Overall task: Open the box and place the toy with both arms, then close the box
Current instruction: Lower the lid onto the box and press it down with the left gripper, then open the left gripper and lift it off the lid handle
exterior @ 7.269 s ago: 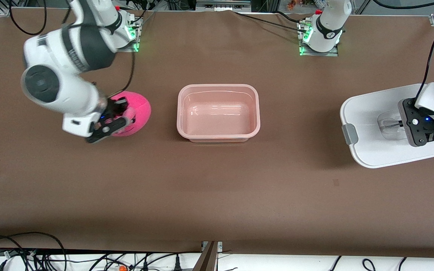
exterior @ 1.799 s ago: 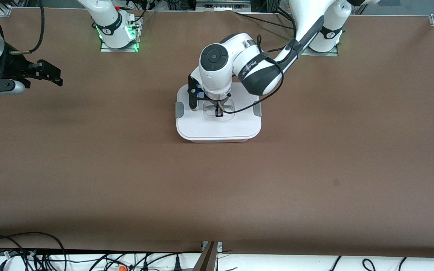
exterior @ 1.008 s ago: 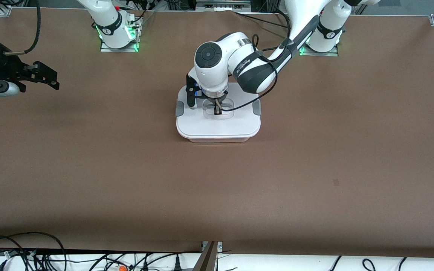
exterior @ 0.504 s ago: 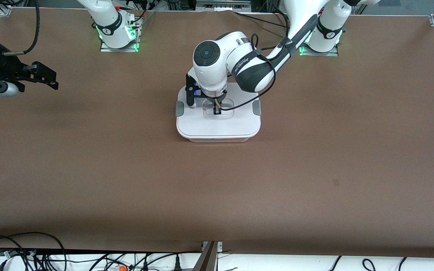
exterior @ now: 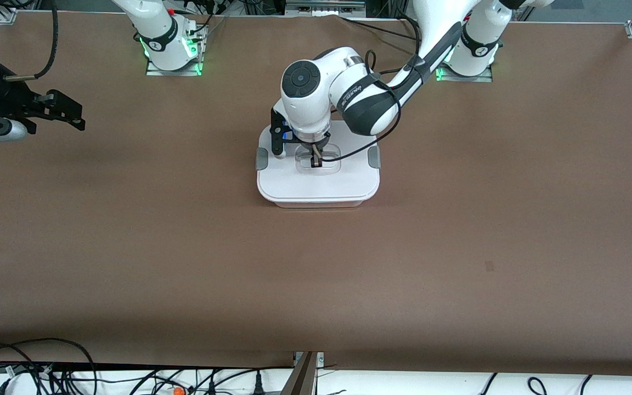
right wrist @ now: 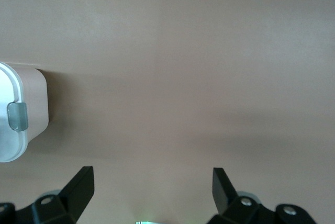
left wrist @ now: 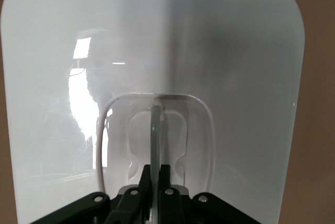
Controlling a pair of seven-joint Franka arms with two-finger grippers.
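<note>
The box (exterior: pixel 319 186) stands mid-table with its white lid (left wrist: pixel 230 67) down on the pale pink tub. My left gripper (exterior: pixel 315 162) points straight down over the lid's middle, shut on the clear handle (left wrist: pixel 156 130) in the recess; the two fingers pinch that thin bar (left wrist: pixel 155 170). My right gripper (exterior: pixel 72 112) hangs open over bare table at the right arm's end, with nothing between its fingers (right wrist: pixel 152 182). A corner of the box (right wrist: pixel 31 103) shows in the right wrist view. The toy is hidden.
Grey clips (exterior: pixel 261 159) (exterior: pixel 373 157) sit on the lid's two short sides; one clip (right wrist: pixel 17 115) shows in the right wrist view. A black cable (exterior: pixel 349 155) from the left arm droops over the lid. Loose cables (exterior: pixel 47 373) lie along the table's near edge.
The lid, earlier held off at the left arm's end, now sits on the tub, and the toy is no longer seen. Over the last second the left arm barely shifted; the right arm waits.
</note>
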